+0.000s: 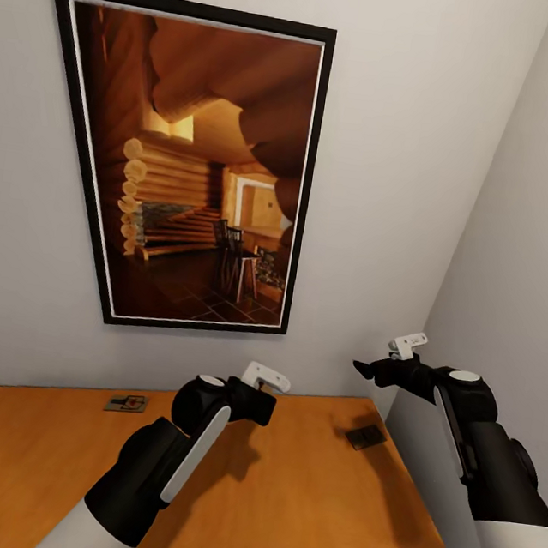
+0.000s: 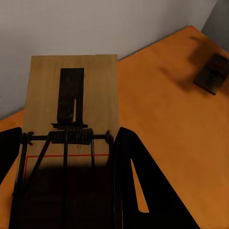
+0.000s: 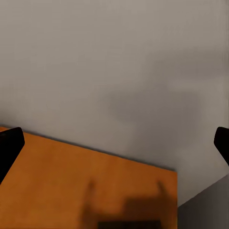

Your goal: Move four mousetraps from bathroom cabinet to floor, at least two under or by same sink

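The robot faces the orange-brown cabinet [image 1: 314, 495], which stands in a corner under a large framed picture [image 1: 197, 169] of a log-cabin room. In the head view the left claw [image 1: 269, 407] hangs low over the middle of the cabinet top, its fingers hidden behind the wrist, so that view does not tell what it carries. The left wrist view settles this: the left claw is clamped on a mousetrap [image 2: 71, 109], a tan board with a dark wire spring across it and a red outline, the black fingers [image 2: 143, 191] flanking its near end. The same view shows a second mousetrap [image 2: 213, 72] lying flat on the cabinet top near the wall corner; the head view has it as a small dark plate [image 1: 365, 436] below the right claw. A third mousetrap [image 1: 125, 402] lies by the wall on the left side. The right claw [image 1: 365, 370] is raised above the cabinet's right end, and the right wrist view shows its two finger tips [image 3: 9, 143] spread wide apart with nothing between them.
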`<state>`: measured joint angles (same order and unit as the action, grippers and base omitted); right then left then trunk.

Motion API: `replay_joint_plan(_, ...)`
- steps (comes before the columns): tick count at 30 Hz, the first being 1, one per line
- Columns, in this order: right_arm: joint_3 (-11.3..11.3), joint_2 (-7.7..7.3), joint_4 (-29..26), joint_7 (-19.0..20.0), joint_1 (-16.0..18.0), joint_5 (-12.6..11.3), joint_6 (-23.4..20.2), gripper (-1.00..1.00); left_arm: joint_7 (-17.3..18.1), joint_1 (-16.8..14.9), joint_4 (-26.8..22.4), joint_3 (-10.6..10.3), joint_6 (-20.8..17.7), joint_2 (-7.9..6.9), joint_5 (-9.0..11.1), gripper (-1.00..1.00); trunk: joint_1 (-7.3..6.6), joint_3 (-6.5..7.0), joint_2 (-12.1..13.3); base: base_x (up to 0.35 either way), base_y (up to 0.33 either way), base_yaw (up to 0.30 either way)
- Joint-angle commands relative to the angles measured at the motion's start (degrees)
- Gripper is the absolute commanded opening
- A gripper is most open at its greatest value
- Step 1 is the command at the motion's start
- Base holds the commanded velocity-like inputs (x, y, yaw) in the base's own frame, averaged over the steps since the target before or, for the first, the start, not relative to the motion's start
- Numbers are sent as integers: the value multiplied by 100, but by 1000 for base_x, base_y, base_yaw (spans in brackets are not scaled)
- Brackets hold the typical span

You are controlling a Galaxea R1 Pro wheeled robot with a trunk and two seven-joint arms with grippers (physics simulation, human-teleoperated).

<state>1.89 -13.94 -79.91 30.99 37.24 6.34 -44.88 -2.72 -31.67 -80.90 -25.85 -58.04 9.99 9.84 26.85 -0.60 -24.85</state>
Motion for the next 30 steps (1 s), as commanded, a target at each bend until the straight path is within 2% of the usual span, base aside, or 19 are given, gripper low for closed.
replay_joint_plan(1,4,-3,-6,43,7,61,-12,100,-26,-5,-6,15,-27,0,22,-100,3,-6,-8,0,0,0)
replay_joint_plan(30,4,-3,-7,74,4,61,-12,100,-26,-4,-14,16,-27,0,16,-100,3,-6,-8,0,0,0)
